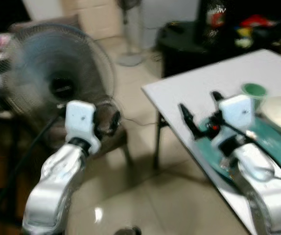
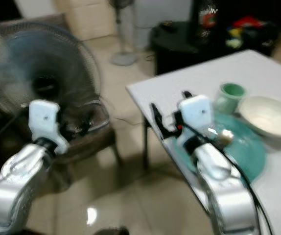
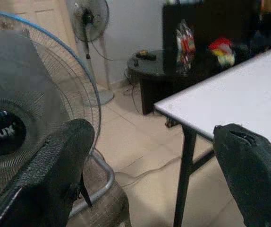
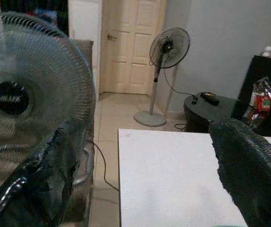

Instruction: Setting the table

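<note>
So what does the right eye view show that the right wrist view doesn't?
The right eye view alone shows the teal plate, white bowl, green cup and both silver arms. The right wrist view alone shows the cream door's handle and the right gripper's open fingers close up. Both show the white table, the big fan and the standing fan.

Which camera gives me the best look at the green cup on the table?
The right eye view: the green cup stands whole there, beside the white bowl and the teal plate. In the left eye view the right hand's wrist housing covers its lower part. The wrist views look past it at bare table.
</note>
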`<state>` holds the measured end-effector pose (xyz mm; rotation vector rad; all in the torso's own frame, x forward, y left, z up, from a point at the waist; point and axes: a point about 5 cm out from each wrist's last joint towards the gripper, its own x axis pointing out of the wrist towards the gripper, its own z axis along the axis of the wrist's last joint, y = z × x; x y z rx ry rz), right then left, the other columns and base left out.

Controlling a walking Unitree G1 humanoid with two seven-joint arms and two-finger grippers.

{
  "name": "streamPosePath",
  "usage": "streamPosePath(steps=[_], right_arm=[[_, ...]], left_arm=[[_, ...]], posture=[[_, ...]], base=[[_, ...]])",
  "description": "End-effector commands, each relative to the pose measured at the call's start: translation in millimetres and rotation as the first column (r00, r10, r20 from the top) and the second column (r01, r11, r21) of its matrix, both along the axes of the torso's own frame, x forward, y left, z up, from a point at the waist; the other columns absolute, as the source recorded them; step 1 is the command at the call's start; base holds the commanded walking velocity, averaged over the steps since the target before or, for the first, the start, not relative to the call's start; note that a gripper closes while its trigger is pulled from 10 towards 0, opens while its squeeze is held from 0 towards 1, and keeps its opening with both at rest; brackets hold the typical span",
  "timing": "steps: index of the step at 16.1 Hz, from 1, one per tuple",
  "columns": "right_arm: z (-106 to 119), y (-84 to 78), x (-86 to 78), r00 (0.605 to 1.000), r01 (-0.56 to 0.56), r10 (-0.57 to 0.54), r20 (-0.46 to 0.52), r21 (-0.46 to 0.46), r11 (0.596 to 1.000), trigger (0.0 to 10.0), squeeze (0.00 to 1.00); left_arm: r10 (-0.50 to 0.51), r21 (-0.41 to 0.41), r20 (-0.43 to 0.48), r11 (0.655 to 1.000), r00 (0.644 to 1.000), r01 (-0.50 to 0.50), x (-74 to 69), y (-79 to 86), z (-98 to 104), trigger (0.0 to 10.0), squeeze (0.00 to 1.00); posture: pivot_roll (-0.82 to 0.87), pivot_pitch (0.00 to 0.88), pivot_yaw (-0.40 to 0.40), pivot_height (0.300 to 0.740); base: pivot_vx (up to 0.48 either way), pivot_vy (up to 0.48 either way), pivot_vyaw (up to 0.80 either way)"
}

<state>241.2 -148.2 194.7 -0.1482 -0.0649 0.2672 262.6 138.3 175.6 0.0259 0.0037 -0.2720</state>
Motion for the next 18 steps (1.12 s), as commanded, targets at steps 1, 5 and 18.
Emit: streamPosePath(steps=[1, 5, 18], right_arm=[[-2, 2.8, -1.8, 1.000, -0.009, 0.010, -0.021, 0.022, 1.000, 10.0, 1.00], [-2, 3.3, -3.6, 1.000, 0.007, -0.007, -0.014, 0.022, 1.000, 10.0, 1.00], [-14, 6.6, 1.5, 0.993, -0.015, 0.020, -0.117, 0.050, 0.999, 10.0, 0.00]], left_arm=[[-0.008, -0.018, -0.015, 1.000, 1.000, 0.008, 3.0, -0.3, 2, 10.0, 0.00], [-0.030, -0.017, -0.030, 0.999, 0.999, 0.029, 4.6, -0.1, -1, 10.0, 0.00], [0.021, 0.021, -0.044, 1.000, 0.999, -0.020, 5.1, 16.3, -5, 10.0, 0.00]], posture=[[-0.02, 0.000, 0.103, 0.740], [-0.06, 0.000, 0.132, 0.740], [-0.02, 0.000, 0.105, 0.740]], base=[[0.000, 0.000, 0.80], [0.000, 0.263, 0.80], [0.000, 0.400, 0.18]])
